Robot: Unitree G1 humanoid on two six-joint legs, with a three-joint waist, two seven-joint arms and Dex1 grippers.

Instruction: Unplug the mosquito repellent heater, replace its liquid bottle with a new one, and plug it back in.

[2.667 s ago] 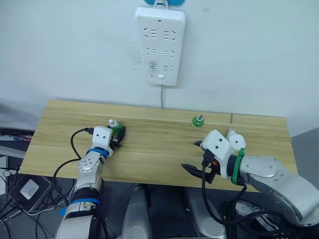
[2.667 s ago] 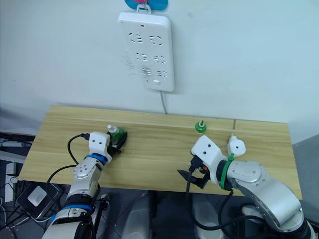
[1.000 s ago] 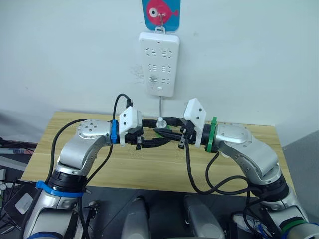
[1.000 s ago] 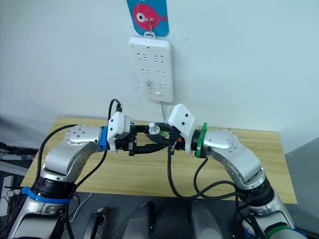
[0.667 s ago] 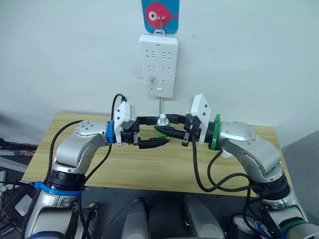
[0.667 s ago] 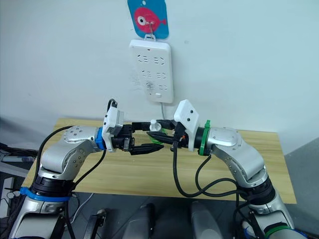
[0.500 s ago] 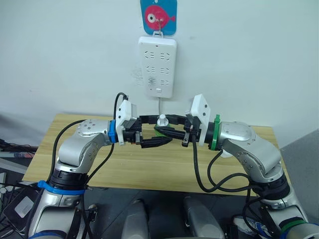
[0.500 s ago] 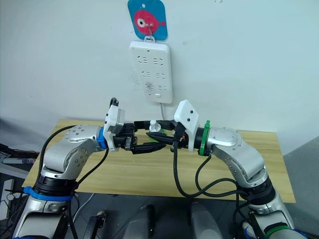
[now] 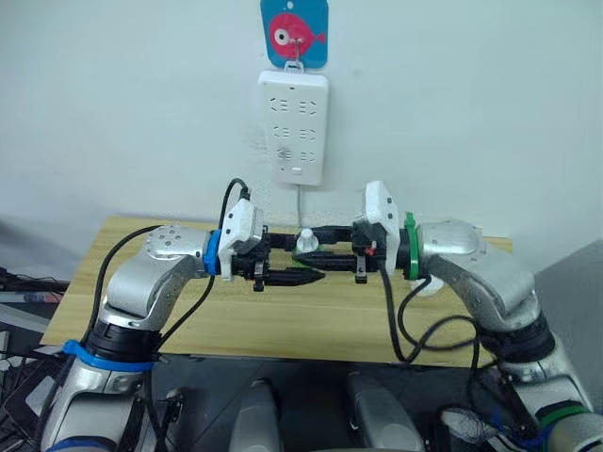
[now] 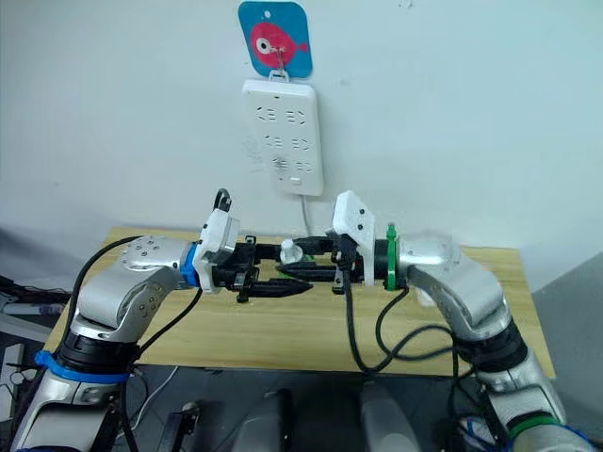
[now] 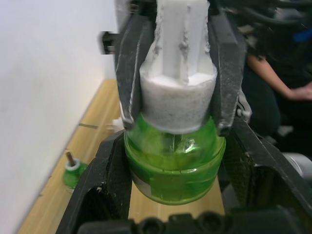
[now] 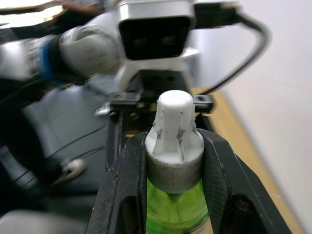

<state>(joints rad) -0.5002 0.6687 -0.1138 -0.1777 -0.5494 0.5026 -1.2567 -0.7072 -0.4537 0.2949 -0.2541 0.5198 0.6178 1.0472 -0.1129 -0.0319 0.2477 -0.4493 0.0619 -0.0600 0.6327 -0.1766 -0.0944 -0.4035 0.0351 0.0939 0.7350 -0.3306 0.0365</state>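
Two robot arms meet in mid-air above a wooden table (image 9: 113, 282), sharing one small green bottle (image 11: 174, 158) between them. The left gripper (image 11: 174, 161) has its black fingers (image 11: 109, 180) closed around the green body of the bottle. The right gripper (image 12: 174, 165) has its fingers (image 12: 127, 175) clamped on the collar of the white cap (image 12: 174, 131) just above. Seen from the head cameras, the two grippers point straight at each other along one level line in front of the white power strip (image 9: 293, 125) on the wall, with the cap a pale knob (image 9: 306, 240) standing up between them.

The bottle stands upright, its long axis running vertically and crosswise to both pairs of fingers, cap on top. That split grip, body in one gripper and cap in the other, appears to set up a twist to loosen the cap, with the turn going around the vertical axis. Neither arm is nearer; both are already in contact.

A second green bottle (image 11: 73, 173) with a bare wick sits on the table near the wall, well apart from the grippers. A person's arm (image 11: 273, 78) shows in the background of the left wrist view.
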